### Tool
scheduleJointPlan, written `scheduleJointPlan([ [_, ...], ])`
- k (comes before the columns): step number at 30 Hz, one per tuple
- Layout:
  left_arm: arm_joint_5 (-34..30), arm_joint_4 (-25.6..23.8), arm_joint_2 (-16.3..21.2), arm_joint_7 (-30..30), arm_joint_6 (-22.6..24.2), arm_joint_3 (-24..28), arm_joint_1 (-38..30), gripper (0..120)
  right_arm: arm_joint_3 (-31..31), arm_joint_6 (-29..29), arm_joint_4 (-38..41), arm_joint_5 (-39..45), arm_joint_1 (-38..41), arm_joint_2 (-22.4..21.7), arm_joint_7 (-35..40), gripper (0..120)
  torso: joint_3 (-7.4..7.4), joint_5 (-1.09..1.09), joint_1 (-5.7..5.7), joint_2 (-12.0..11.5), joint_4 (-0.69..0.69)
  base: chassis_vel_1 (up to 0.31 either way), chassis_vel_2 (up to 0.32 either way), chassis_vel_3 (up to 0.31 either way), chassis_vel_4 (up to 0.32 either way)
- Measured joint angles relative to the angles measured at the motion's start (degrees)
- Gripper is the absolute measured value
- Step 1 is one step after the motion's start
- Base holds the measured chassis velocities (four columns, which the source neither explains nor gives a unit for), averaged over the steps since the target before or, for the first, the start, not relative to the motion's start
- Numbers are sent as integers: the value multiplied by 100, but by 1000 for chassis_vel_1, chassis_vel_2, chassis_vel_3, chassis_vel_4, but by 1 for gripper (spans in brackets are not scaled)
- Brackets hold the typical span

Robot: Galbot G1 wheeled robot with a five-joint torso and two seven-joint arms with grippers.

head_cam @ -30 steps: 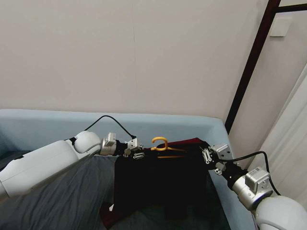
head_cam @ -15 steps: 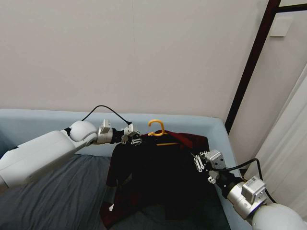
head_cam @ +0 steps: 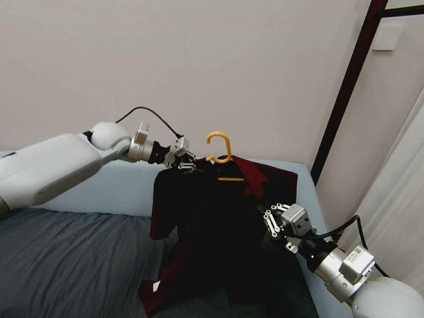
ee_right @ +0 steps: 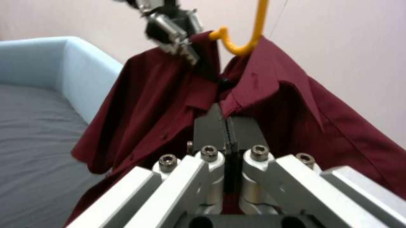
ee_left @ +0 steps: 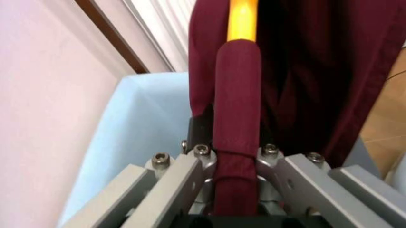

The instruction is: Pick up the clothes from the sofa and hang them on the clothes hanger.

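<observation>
A dark red shirt (head_cam: 212, 225) hangs on a yellow hanger (head_cam: 218, 142) above the sofa (head_cam: 86, 192), its hem trailing on the grey seat. My left gripper (head_cam: 182, 159) is raised and shut on the shirt-covered hanger arm; in the left wrist view its fingers (ee_left: 197, 161) clamp the red sleeve-wrapped bar (ee_left: 236, 118) below the yellow hanger (ee_left: 243, 19). My right gripper (head_cam: 275, 222) is beside the shirt's right side, shut on the shirt's front edge by the collar. The right wrist view looks up at the shirt (ee_right: 279, 109), the hanger hook (ee_right: 244, 45) and the left gripper (ee_right: 171, 28).
The light blue sofa has a grey seat cushion (head_cam: 66, 265) and a side wall (head_cam: 308, 192) at the right. A dark door frame (head_cam: 344, 93) and a pale curtain (head_cam: 397, 192) stand to the right. A plain wall lies behind.
My left gripper has lifted the hanger and shirt well above the sofa. My right gripper has stayed shut and risen slightly.
</observation>
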Motion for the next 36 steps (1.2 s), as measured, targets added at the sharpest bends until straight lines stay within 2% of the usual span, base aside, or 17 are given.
scheduleJointPlan([
  [9,-287,-180,-322,-417,222,495,-426,3,29,-23,108,-26,91,-204,-22,0,0,-2,0,0,0,0,0,0,0],
  [11,-607,-345,-405,-570,315,634,-548,3,7,-81,104,-27,125,-240,-17,0,0,-1,0,0,0,0,0,0,0],
  [14,-759,-421,-510,-631,342,766,-682,3,-32,-103,51,12,153,-279,-11,0,0,1,0,0,0,0,0,0,0],
  [30,-904,-399,-747,-632,324,952,-871,3,-103,-279,-202,19,83,-318,40,1,0,0,0,0,0,0,0,0,0],
  [36,-839,-292,-736,-647,243,911,-868,3,-110,-643,-179,183,-82,-399,278,23,0,-2,0,0,1,0,0,0,0],
])
